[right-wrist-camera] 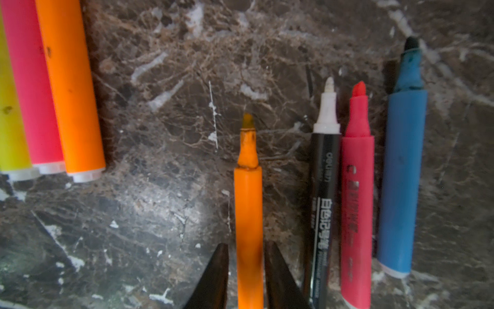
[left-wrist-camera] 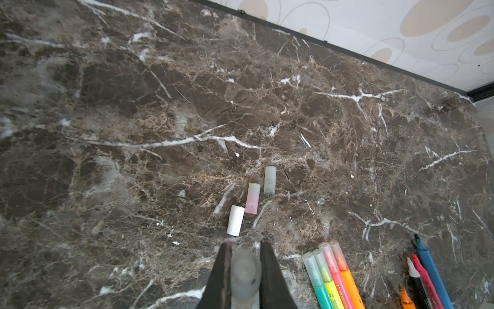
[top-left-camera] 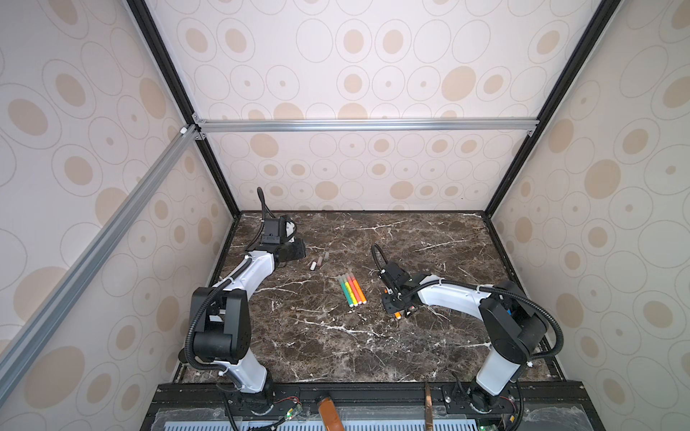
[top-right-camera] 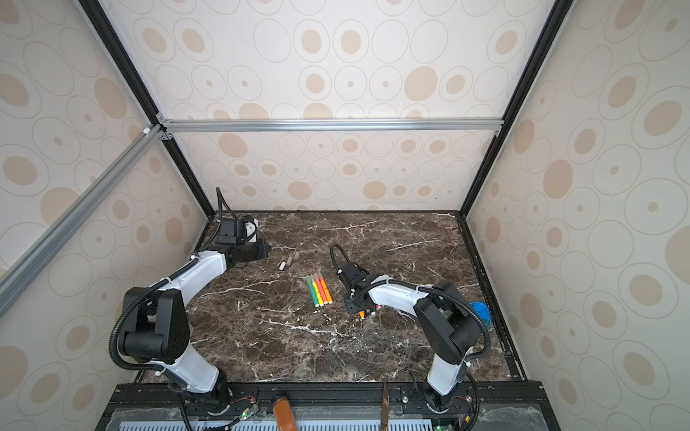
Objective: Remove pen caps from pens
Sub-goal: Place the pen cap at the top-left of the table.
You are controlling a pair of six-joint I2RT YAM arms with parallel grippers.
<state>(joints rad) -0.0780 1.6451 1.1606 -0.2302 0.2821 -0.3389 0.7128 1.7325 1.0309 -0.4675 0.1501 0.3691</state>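
Observation:
In the left wrist view my left gripper (left-wrist-camera: pixel 246 244) is shut on a translucent grey pen cap (left-wrist-camera: pixel 246 273), near the table's far left (top-left-camera: pixel 298 249). Just beyond its tips lie three loose pen caps: white (left-wrist-camera: pixel 235 220), pink-tinted (left-wrist-camera: pixel 252 198) and grey (left-wrist-camera: pixel 270 180). Several capped pens (top-left-camera: pixel 351 290) lie side by side mid-table. My right gripper (right-wrist-camera: pixel 247 244) is low over the table with its jaws slightly apart around an uncapped orange pen (right-wrist-camera: pixel 248 208), a thin gap on each side. Beside it lie uncapped black (right-wrist-camera: pixel 324 200), pink (right-wrist-camera: pixel 357 200) and blue (right-wrist-camera: pixel 401 174) pens.
The dark marble tabletop (top-left-camera: pixel 429 347) is boxed in by patterned walls on three sides. A blue round object (top-right-camera: pixel 479 309) sits behind the right arm near the right wall. A brown object (top-left-camera: pixel 328 410) lies at the front rail.

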